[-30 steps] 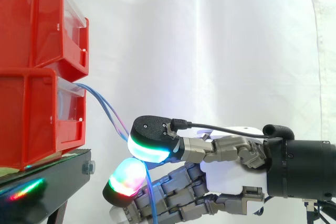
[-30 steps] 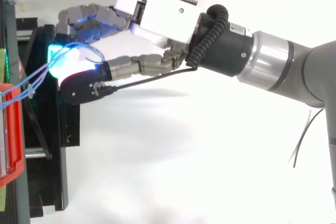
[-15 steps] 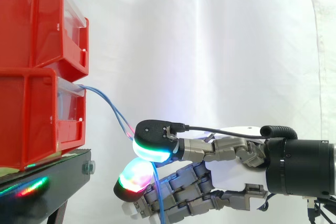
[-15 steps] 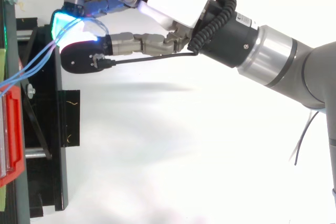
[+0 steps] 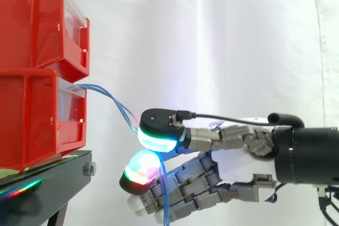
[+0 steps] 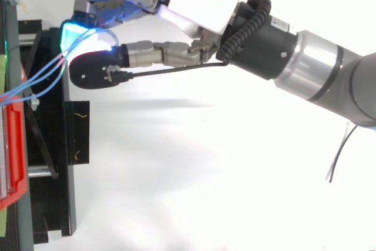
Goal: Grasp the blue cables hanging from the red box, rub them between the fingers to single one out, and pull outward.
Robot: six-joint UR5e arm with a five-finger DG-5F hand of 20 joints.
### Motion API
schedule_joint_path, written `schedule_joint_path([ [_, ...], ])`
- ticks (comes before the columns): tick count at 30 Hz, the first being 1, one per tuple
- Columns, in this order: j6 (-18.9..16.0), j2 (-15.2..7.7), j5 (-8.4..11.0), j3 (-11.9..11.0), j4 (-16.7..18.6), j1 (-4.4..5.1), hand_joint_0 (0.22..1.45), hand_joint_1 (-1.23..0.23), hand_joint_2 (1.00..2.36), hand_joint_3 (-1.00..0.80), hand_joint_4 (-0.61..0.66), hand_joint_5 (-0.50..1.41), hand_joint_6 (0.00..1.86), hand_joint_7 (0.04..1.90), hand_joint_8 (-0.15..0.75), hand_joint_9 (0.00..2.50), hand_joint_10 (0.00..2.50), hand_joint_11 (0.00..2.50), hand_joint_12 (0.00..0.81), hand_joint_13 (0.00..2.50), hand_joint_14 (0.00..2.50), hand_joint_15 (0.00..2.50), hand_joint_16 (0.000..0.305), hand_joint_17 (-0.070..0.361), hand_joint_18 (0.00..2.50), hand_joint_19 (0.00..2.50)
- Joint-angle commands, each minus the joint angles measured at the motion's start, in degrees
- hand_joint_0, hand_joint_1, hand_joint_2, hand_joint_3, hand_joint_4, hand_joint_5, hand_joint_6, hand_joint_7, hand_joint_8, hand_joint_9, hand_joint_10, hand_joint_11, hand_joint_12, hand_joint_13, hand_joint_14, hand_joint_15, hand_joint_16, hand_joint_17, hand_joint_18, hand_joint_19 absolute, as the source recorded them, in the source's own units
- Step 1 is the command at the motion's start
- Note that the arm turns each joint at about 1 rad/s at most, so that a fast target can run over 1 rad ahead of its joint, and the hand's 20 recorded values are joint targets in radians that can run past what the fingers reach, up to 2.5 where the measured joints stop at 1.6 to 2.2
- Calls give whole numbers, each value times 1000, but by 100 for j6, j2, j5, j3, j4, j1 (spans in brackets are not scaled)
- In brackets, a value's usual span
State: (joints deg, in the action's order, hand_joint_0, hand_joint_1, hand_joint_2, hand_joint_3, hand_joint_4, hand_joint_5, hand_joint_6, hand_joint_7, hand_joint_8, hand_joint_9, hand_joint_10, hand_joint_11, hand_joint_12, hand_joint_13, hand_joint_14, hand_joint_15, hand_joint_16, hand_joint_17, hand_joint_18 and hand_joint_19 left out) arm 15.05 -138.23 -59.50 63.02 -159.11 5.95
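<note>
White curtain (image 5: 222,35) behind. Black stand (image 5: 50,181) carries the bins, with coloured glow reflected along its edge.

Since a second ago the hand (image 5: 235,165) has drawn further from the bins, and the blue cables (image 5: 114,98) run straighter.

Two red bins, stacked: upper bin (image 5: 37,22) and lower bin (image 5: 34,117). From the lower bin's front the blue cables slope down to the hand, then hang below it. Thumb and curled fingers pinch them between glowing pads. One hand. At least two cable strands; exact count unclear.
</note>
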Motion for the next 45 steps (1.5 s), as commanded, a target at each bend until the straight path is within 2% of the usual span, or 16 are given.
schedule_joint_path([
  [1,-142,156,0,0,-384,2,480,-594,1000,-500,238,-118,646,1048,317,721,8,239,415,459,9,281,54,121,383,319],
  [2,-230,174,-9,0,-542,-24,479,-592,1000,-500,238,-117,641,1054,317,721,6,240,415,459,9,281,54,121,383,319],
  [9,-652,411,-35,0,-1219,-33,468,-552,1000,-500,235,-110,620,1090,321,726,7,245,420,465,9,287,55,123,385,322],
  [13,-661,473,-27,0,-1368,-42,509,-565,1000,-500,212,-116,704,1017,312,741,7,252,403,491,10,295,51,115,391,333],
  [15,-643,552,-9,0,-1438,-24,547,-587,1005,-438,195,-122,761,975,305,764,7,273,392,512,10,309,49,109,402,346],
  [17,-643,596,-9,0,-1456,-15,579,-616,1010,-357,163,-142,810,1000,304,771,8,286,386,525,11,315,47,105,416,355],
  [21,-643,613,0,0,-1447,11,587,-657,1015,-206,190,-175,887,934,304,766,11,348,391,557,12,339,48,108,453,354],
  [24,-652,613,-27,0,-1438,11,597,-682,1015,-181,184,-179,901,907,313,767,9,367,401,575,11,348,50,112,479,346],
  [29,-670,675,0,0,-1456,37,602,-701,1016,-163,157,-181,906,900,307,763,9,376,402,578,11,346,50,112,484,349],
  [34,-766,666,-9,0,-1456,73,637,-796,1018,-156,127,-198,925,896,292,725,13,404,392,566,12,352,48,107,481,357],
  [38,-1039,666,0,0,-1553,160,664,-836,1018,-188,135,-202,932,865,296,722,11,421,391,575,12,356,48,108,510,343],
  [45,-1346,666,-9,0,-1781,222,742,-916,1014,-305,160,-205,937,873,287,715,13,423,392,595,12,345,48,107,552,311],
])
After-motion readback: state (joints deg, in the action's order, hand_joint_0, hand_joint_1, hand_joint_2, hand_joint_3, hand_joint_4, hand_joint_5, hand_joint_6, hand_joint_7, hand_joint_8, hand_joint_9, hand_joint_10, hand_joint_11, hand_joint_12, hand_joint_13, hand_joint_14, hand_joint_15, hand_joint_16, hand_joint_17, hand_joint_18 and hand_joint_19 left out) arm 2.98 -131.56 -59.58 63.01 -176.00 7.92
